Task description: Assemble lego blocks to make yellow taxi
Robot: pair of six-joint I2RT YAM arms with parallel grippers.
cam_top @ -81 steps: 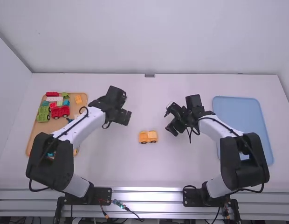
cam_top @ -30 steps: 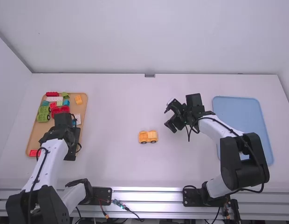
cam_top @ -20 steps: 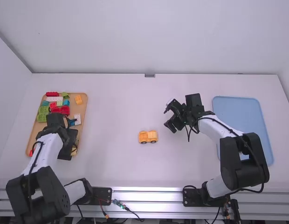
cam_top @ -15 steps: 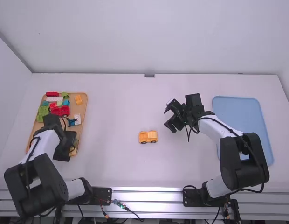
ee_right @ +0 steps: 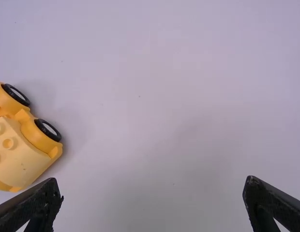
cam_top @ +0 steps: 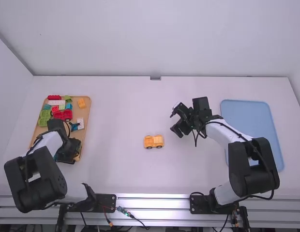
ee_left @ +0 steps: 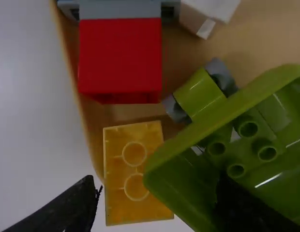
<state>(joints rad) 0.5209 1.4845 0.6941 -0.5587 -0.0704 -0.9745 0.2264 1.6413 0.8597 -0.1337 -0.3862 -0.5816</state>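
In the high view, my left gripper is low over the near end of the wooden tray. In the left wrist view, my left gripper is open, its fingers on either side of an upside-down yellow block, with a green piece beside and partly under one finger. The yellow car body stands upright on the middle of the table; part of the yellow car also shows in the right wrist view. My right gripper is beyond and right of it, and the right gripper stands open and holds nothing.
The wooden tray at the left holds a red wheeled piece, a green wheeled piece, a small orange block and several other bricks. A blue tray lies at the right, partly under the right arm.
My left gripper has swung from the middle left of the table to the tray's near end and shifted slightly there. The right gripper has barely moved, and the yellow car has stayed put.
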